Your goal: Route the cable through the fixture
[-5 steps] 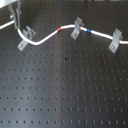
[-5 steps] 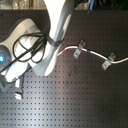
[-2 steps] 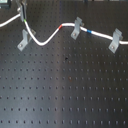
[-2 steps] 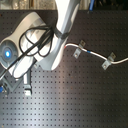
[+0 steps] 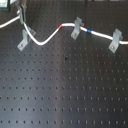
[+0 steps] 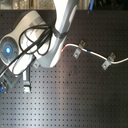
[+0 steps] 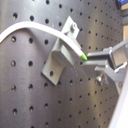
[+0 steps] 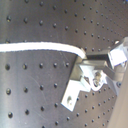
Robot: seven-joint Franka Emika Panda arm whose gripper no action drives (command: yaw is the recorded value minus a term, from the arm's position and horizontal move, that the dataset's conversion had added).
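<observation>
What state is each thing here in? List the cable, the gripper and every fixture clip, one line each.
White cable: slack, curved, held near its green mark.
Gripper: shut on the cable.
Clip nearest the first exterior view's left: upright, cable crossing its top; seating unclear.
Middle clip: upright, cable running through.
Clip nearest the first exterior view's right: upright, cable running through.

In the first exterior view, three small grey metal bracket fixtures stand on the black perforated breadboard table (image 5: 65,95): one (image 5: 24,39) at the first exterior view's left, one (image 5: 77,28) mid, one (image 5: 115,40) right; the white cable (image 5: 47,37) runs across all three
</observation>
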